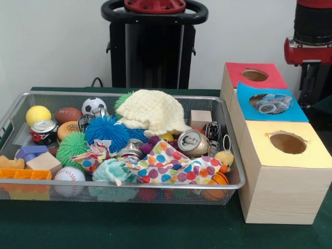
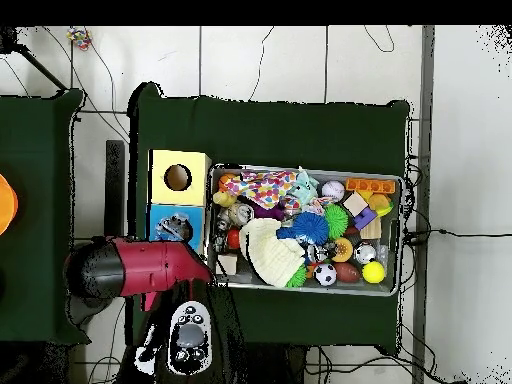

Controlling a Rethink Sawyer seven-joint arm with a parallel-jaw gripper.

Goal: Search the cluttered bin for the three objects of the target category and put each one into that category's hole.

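Hovering behind the boxes, the arm (image 2: 140, 268) sits beside the bin (image 1: 228, 184); its gripper I cannot tell about. A crumpled clear thing (image 1: 273, 103) already rests in the blue hole, presumably dropped there. Cans (image 1: 193, 142) wait, half-buried among cloths.

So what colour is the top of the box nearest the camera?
Yellow top, on a pale wooden box; the front view shows it best.

Wire mesh bin (image 1: 231, 150) full of mixed clutter. Crushed cans: one (image 1: 193, 143) on its side at right, one (image 1: 42, 131) far left. Clear plastic piece (image 1: 273, 103) in blue box's hole (image 1: 259, 99).
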